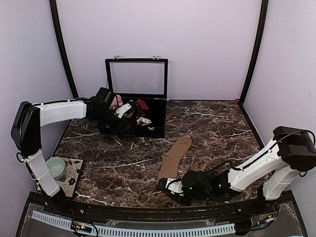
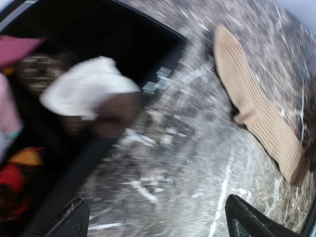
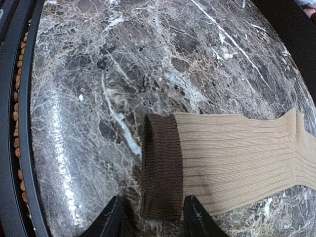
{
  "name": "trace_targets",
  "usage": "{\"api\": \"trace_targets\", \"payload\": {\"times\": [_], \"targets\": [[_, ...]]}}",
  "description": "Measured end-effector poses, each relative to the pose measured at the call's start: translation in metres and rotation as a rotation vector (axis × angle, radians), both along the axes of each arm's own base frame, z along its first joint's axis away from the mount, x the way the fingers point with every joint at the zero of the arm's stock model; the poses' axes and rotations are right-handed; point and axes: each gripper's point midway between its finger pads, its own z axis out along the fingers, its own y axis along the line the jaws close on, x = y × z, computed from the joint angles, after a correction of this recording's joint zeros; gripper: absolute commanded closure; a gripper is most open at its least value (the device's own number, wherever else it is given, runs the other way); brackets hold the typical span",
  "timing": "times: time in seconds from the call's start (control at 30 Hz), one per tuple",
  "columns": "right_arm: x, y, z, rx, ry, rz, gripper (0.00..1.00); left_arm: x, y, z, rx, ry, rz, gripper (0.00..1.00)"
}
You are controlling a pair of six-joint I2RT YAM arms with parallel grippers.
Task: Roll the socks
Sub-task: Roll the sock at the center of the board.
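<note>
A tan sock lies flat and stretched out on the marble tabletop, running from near the middle toward the near edge, with its darker brown cuff at the near end. The right hand is low over that end. Its two fingers are parted and stand one on each side of the cuff; a sliver of shadowed stone shows between one finger and the fabric, so the sock is straddled, not pinched. The ribbed leg of the sock runs away from the hand across the stone. At the back left of the tabletop stands a black box with its glass lid raised upright. The left arm reaches across to the box, and the left hand hangs over the box's front edge with its fingers spread wide and nothing between them. In the blurred left wrist view a cream sock with a dark brown patch sits at the box's front edge; whether it is draped over the wall I cannot tell. Pink and dark red bundles lie deeper in the box. Near the front left corner a pale green bowl rests on a patterned mat.
</note>
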Motion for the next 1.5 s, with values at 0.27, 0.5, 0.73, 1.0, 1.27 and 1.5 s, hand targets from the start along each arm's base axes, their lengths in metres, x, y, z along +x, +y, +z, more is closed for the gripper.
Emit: {"api": "trace_targets", "payload": {"times": [0.27,0.5,0.73,1.0,1.27,1.5], "targets": [[0.005,0.007,-0.002,0.024,0.015,-0.007,0.78,0.030,0.032,0.027,-0.076,-0.057,0.079,0.01],[0.006,0.012,-0.005,0.067,0.094,-0.030,1.00,0.019,0.062,0.039,-0.029,-0.212,0.156,0.01],[0.011,0.016,-0.004,0.109,0.222,-0.063,1.00,0.012,0.057,0.043,-0.042,-0.239,0.038,0.01],[0.024,0.015,-0.003,0.195,0.532,-0.159,1.00,-0.093,-0.023,0.026,-0.089,-0.137,-0.431,0.09],[0.037,0.013,-0.005,0.308,0.916,-0.276,1.00,-0.184,-0.068,-0.019,-0.033,-0.016,-0.771,0.25],[0.033,0.019,-0.004,0.322,1.073,-0.307,1.00,-0.203,-0.092,-0.051,0.047,-0.017,-0.882,0.42]]}}
